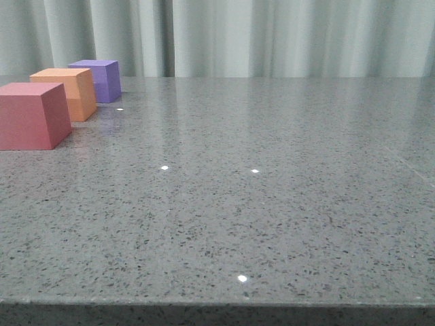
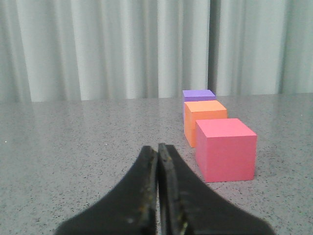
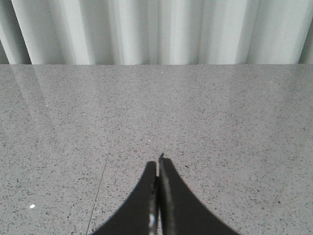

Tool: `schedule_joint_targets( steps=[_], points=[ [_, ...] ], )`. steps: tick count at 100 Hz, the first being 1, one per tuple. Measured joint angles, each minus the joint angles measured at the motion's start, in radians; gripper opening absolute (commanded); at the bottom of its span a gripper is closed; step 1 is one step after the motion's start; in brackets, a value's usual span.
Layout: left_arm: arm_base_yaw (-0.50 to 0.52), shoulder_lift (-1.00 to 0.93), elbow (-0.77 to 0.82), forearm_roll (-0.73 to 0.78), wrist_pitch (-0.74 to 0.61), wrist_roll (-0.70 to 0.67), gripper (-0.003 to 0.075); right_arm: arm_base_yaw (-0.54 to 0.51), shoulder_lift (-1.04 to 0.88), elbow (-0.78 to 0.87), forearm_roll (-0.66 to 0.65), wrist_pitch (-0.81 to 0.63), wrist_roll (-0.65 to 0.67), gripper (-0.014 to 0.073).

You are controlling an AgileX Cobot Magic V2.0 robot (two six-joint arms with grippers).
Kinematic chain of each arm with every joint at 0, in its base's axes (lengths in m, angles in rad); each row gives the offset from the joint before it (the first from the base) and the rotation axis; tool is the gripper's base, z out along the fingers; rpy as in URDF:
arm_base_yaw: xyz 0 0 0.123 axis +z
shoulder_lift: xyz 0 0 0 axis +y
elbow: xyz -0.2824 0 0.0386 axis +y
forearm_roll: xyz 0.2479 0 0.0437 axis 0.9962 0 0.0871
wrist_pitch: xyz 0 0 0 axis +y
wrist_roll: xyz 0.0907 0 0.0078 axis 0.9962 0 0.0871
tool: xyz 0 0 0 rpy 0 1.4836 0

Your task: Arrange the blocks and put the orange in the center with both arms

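Observation:
Three cubes stand in a row at the table's far left. The red/pink block is nearest, the orange block sits in the middle of the row, and the purple block is farthest back. My left gripper is shut with nothing in it, short of the red/pink block and to one side of it. My right gripper is shut and empty over bare tabletop, with no block in its view. Neither arm shows in the front view.
The grey speckled table stretches to a front edge near the bottom of the front view. A pale pleated curtain hangs behind the table's far edge.

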Motion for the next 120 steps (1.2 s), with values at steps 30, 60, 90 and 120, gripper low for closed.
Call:
schedule_joint_targets(
  steps=[30, 60, 90, 120],
  points=[
    [0.0, 0.0, 0.0, 0.0, -0.005, 0.0, -0.002, 0.0, 0.0, 0.0, 0.0, 0.0, 0.0, -0.0069],
    [0.0, 0.0, 0.0, 0.0, -0.007, 0.0, -0.002, 0.0, -0.038, 0.043, 0.0, -0.002, 0.0, -0.0069],
    [0.0, 0.0, 0.0, 0.0, -0.007, 0.0, -0.002, 0.0, -0.313, 0.252, 0.053, -0.117, 0.0, -0.0069],
    [0.0, 0.0, 0.0, 0.0, -0.007, 0.0, -0.002, -0.001, -0.544, 0.501, 0.07, -0.274, 0.0, -0.0069]
  ],
)
